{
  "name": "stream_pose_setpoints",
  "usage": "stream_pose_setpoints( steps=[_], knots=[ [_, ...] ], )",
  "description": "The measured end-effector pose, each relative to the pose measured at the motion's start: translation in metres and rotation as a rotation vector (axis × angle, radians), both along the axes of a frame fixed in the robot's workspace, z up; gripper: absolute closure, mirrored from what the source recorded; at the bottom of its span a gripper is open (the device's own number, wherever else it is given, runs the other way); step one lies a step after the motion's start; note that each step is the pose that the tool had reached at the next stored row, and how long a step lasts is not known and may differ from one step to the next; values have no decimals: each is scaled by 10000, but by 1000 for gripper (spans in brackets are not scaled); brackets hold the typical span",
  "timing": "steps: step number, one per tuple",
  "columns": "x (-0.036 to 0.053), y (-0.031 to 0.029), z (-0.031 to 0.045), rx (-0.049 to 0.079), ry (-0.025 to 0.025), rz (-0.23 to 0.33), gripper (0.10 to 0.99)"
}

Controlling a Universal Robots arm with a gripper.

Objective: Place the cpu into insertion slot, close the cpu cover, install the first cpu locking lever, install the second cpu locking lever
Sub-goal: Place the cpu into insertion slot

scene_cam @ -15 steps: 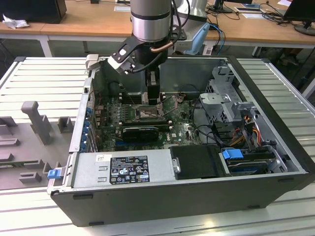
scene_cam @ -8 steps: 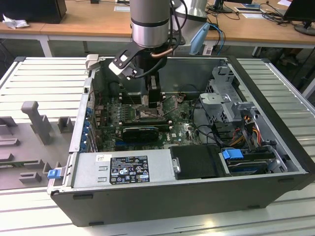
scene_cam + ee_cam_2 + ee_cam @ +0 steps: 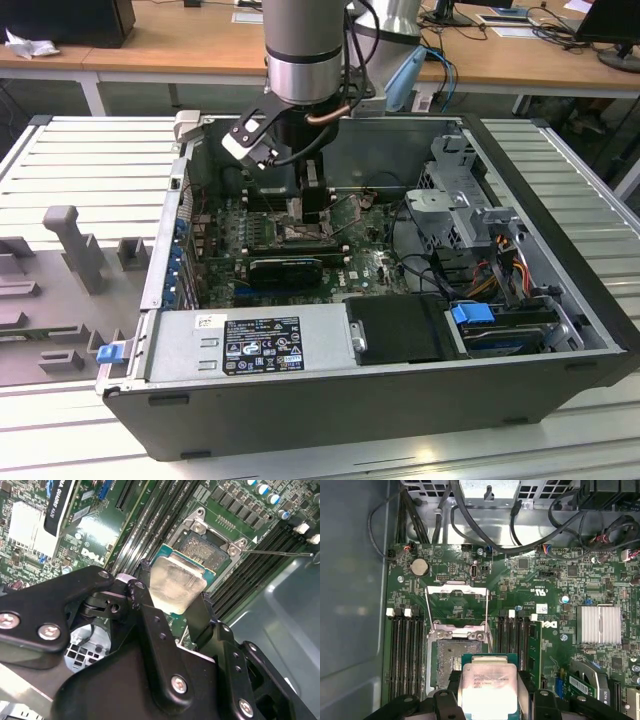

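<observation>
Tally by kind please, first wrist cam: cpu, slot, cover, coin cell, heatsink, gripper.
cpu: 1, held over the slot
slot: 1, empty
cover: 1, open
coin cell: 1
heatsink: 1
gripper: 1, shut on the cpu
Total: 6

This is a lab or workshop. An open computer case (image 3: pixel 380 400) sits on a ribbed bench (image 3: pixel 90 160), wooden desks (image 3: pixel 180 45) far behind.

Your arm (image 3: pixel 303 35) is a grey cylinder with a polished silver band; your gripper (image 3: pixel 175 587) has matte black links secured with silver screws (image 3: pixel 179 684).
</observation>
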State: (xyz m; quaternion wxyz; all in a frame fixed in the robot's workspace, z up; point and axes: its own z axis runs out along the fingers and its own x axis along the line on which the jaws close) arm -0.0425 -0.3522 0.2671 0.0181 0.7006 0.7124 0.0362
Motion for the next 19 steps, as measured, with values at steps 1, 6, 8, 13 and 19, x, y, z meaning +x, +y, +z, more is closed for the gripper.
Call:
stream_pose_setpoints(
  steps=[1, 6, 8, 13, 19],
  knots=[
    [0, 0, -11, -1, 0, 0, 557],
    [-2, 48, -95, 0, -2, 2, 557],
    [-3, 75, -107, -2, -1, 10, 557],
    [-4, 97, -144, 1, -2, 14, 557],
    [-3, 172, -184, -2, -1, 16, 557]
  ],
)
